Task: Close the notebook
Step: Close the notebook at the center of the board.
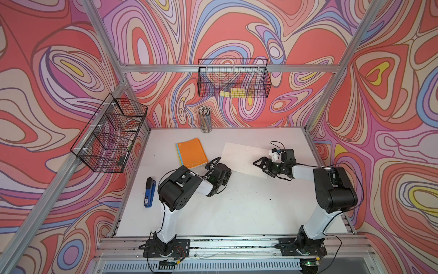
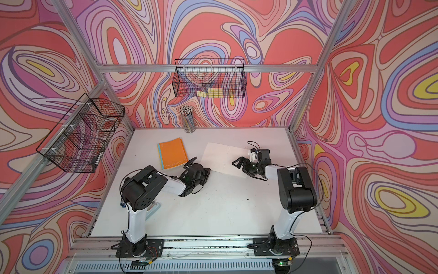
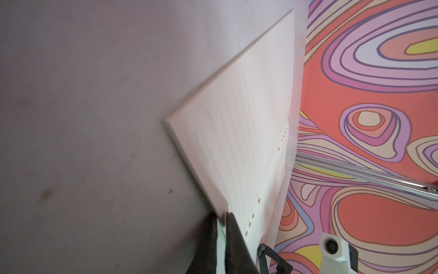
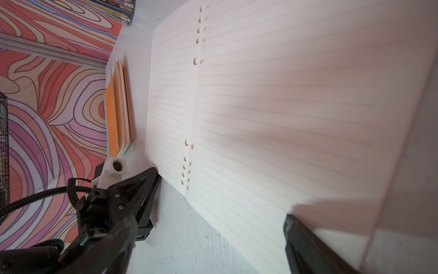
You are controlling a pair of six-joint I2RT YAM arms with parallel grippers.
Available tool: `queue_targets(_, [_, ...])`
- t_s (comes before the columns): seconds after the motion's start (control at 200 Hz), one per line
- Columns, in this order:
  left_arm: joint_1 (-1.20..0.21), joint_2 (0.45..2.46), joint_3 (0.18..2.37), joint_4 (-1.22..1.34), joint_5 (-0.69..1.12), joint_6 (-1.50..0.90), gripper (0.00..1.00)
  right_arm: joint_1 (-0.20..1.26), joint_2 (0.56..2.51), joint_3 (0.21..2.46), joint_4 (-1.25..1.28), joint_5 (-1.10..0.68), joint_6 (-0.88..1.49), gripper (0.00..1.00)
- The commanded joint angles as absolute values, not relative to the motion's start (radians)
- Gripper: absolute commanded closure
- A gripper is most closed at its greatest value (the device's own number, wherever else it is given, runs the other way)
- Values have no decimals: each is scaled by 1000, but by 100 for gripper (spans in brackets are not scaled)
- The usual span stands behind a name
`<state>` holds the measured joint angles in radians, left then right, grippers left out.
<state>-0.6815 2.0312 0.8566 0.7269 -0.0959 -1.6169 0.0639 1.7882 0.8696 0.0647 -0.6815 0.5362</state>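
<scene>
Orange book [image 1: 191, 153]: closed, left of centre. Left gripper [image 3: 221, 219]: pinched on the left page corner of the notebook [image 1: 246, 159]. Notebook: spread flat, right of centre; likely light, floppy, tearable; lift several leaves by the outer edge. Right gripper [image 1: 262, 166]: jaws wide, empty.

White table [image 1: 237, 208] with open notebook [image 1: 241, 157], orange notebook stack [image 1: 191, 153], pencil cup [image 1: 205, 121], blue stapler [image 1: 149, 195]
</scene>
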Motion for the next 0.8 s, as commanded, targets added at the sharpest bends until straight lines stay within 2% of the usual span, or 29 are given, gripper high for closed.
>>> queue_targets(0.0, [-692, 2069, 846, 716, -132, -1614, 100, 59, 1778, 846, 37, -680, 533, 2])
queue_targets(0.255, [-695, 2045, 831, 729, -156, -1519, 100, 61, 1785, 844, 45, -684, 537, 2])
queue_targets(0.521, [-705, 1987, 776, 875, -172, -1352, 100, 60, 1778, 846, 49, -686, 541, 2])
queue_targets(0.796, [-714, 1990, 720, 1038, -196, -1318, 100, 60, 1778, 846, 61, -695, 551, 2])
